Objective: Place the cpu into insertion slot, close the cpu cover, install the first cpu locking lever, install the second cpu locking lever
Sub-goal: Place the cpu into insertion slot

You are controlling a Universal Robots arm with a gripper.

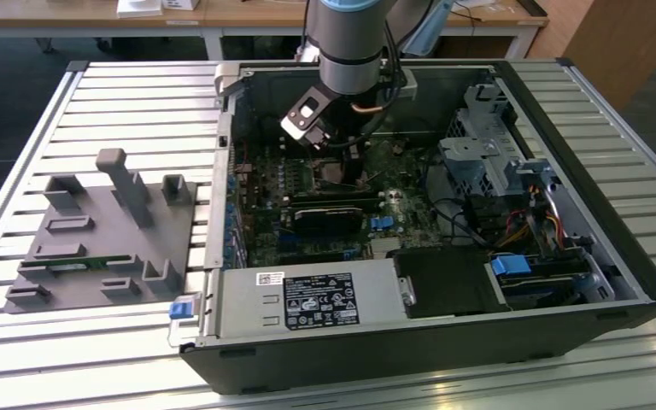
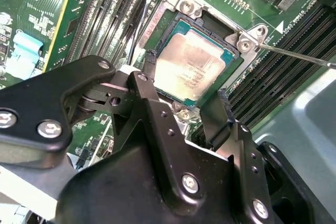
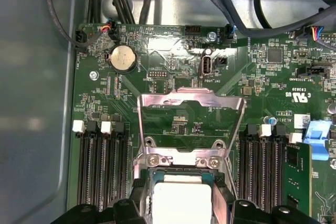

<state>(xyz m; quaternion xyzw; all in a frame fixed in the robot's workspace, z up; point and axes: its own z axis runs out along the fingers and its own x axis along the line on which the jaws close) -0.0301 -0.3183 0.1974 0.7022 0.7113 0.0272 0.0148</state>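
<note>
The claw (image 2: 186, 81) is open above the cpu (image 2: 191, 56) in the insertion slot (image 2: 208, 23) (cpu cover (image 3: 157, 101) open).

A computer case (image 1: 419, 346) lies open on the table (image 1: 134, 94). A parts holder (image 1: 100, 239) sits on the table beside it, at the exterior view's left. Inside the case, the power supply (image 1: 305, 299) lies along the near wall and the drive cage (image 1: 482, 154) is at the exterior view's right. The arm (image 1: 345, 43) reaches down into the far half.

In the second wrist view the cpu (image 2: 191, 64) lies in the insertion slot (image 2: 207, 23), with the gripper (image 2: 186, 77) just above it. In the first wrist view the cpu cover (image 3: 191, 108) stands tilted up off the slot, between two banks of memory slots (image 3: 100, 166).
</note>
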